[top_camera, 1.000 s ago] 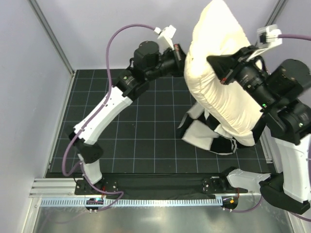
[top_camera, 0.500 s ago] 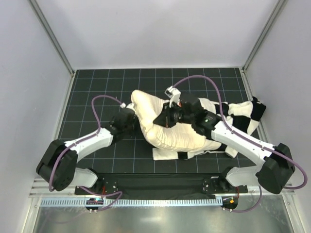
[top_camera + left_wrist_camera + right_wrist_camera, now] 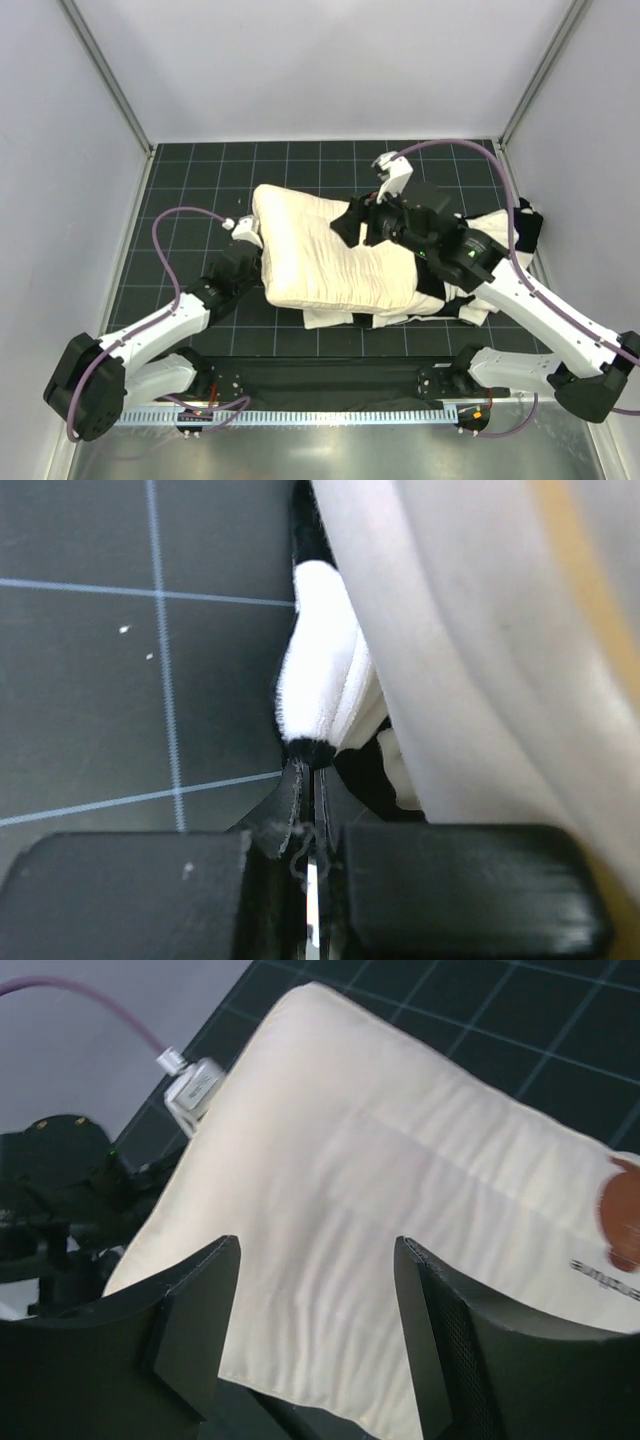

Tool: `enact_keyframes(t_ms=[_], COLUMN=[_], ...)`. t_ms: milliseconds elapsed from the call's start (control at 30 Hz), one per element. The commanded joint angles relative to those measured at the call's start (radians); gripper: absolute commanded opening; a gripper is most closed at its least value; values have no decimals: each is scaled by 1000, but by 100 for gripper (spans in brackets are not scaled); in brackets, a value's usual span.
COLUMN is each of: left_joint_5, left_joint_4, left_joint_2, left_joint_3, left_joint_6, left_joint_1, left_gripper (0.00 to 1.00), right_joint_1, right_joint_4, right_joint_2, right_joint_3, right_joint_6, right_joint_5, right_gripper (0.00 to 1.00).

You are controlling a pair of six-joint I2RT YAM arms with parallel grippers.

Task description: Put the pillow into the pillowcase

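Observation:
The cream pillow (image 3: 335, 255) lies flat in the middle of the mat. It rests on the black-and-white checked pillowcase (image 3: 505, 235), which sticks out to its right and along its near edge. My left gripper (image 3: 252, 262) is at the pillow's left side. The left wrist view shows this gripper (image 3: 312, 760) shut on a fold of the pillowcase (image 3: 320, 670), with the pillow (image 3: 480, 650) beside it. My right gripper (image 3: 345, 225) hovers over the pillow's top. In its wrist view this gripper (image 3: 315, 1250) stands open above the pillow (image 3: 400, 1160), holding nothing. A brown bear mark (image 3: 622, 1210) shows at the right.
A black gridded mat (image 3: 200, 190) covers the table between grey walls and metal corner posts. A toothed rail (image 3: 320, 415) runs along the near edge by the arm bases. Purple cables loop over both arms. The left arm (image 3: 70, 1190) shows in the right wrist view.
The pillow came down from mid-air onto the mat and now lies flat. My right gripper opened and let go of it. The left arm lowered and stayed shut.

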Motion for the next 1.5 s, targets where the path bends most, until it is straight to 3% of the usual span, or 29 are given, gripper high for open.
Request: enact_keyframes(t_ms=[0,300,433,500,800,900,967,1033,1133,1200,1300,1467], left_joint_5=[-106,-125,-137,-139,-137,-130,-128,-130,-131,-133,-133,-139], left_joint_4=[58,41,24,15,-40,-51,-54,-80,-97,-105,-117,-149], left_joint_2=[-55,-95,-120,-135,-166,-172,-177,-183,-190,-192,-194,-200], left_joint_3=[-8,-14,-16,-14,25,39,53,68,79,85,84,96], left_joint_6=[64,104,113,118,156,164,170,179,184,187,190,210], left_joint_1=[11,11,11,11,8,9,9,9,9,9,8,8], left_gripper=[0,0,0,0,0,0,0,0,0,0,0,0], right_joint_1=[-34,-282,-357,-399,-416,-416,-416,-416,-416,-416,-416,-416], right_joint_4=[-216,-278,-287,-281,-280,-261,-249,-240,-208,-204,-195,-172], right_joint_2=[4,108,218,294,496,505,492,455,385,352,340,381], right_joint_3=[65,-29,-36,-27,83,79,79,79,51,34,17,-13], right_joint_6=[-51,-43,-37,-32,-26,-34,-46,-60,-72,-75,-77,-83], right_joint_5=[294,430,486,473,446,412,381,328,288,280,283,309], right_gripper=[70,59,58,52,46,31,9,4,13,32,47,54])
